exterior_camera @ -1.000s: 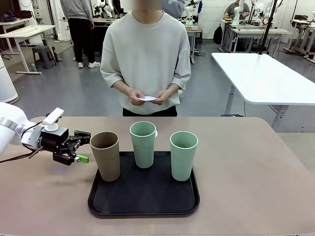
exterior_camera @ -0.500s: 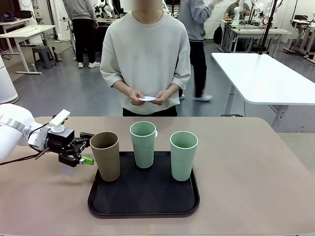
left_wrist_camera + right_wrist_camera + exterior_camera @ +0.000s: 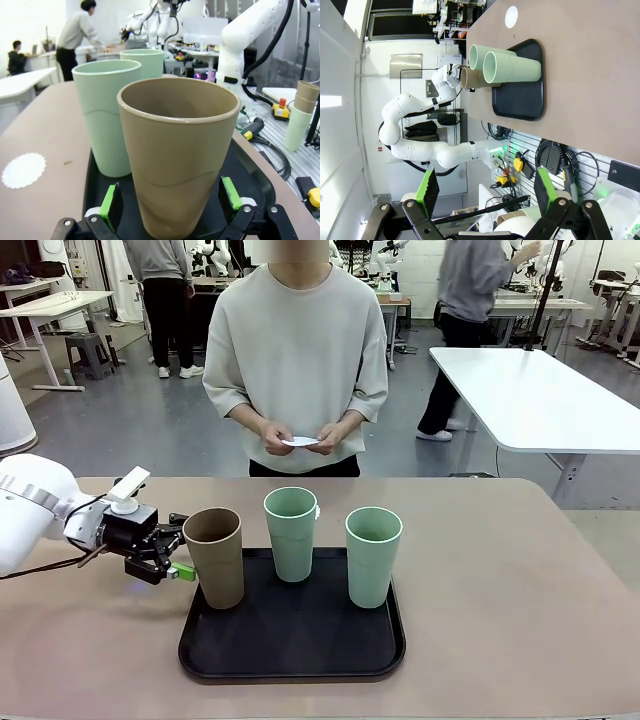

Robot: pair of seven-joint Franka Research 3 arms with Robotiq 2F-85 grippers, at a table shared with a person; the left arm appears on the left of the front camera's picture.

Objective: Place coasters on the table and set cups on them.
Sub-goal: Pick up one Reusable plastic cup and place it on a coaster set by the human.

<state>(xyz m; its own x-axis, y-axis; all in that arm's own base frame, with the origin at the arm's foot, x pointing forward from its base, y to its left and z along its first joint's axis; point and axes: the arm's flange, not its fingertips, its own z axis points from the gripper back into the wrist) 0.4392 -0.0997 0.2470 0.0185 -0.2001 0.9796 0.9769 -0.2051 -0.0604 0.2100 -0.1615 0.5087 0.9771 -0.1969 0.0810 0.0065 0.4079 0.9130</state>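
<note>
Three tall tapered matte cups, no handles: one brown cup (image 3: pixel 214 557) at about 10 o'clock on the black tray (image 3: pixel 290 652), and two pale green cups, one (image 3: pixel 291 533) at 12 and one (image 3: pixel 373 555) at 3. The tray is on the tan table (image 3: pixel 500 580).

The left gripper (image 3: pixel 180 545) is spread wide either side of the brown cup, low down. In its wrist view the green pads (image 3: pixel 110 201) flank it with a gap, so no pinch.

The right gripper (image 3: pixel 487 187) is spread too, nothing between the fingers.

Coasters: one lacy white disc (image 3: pixel 23 170) lies on the table at 12 o'clock of the cups. The person's hands (image 3: pixel 333 433) hold something white (image 3: pixel 300 441), too small to count or make out.
</note>
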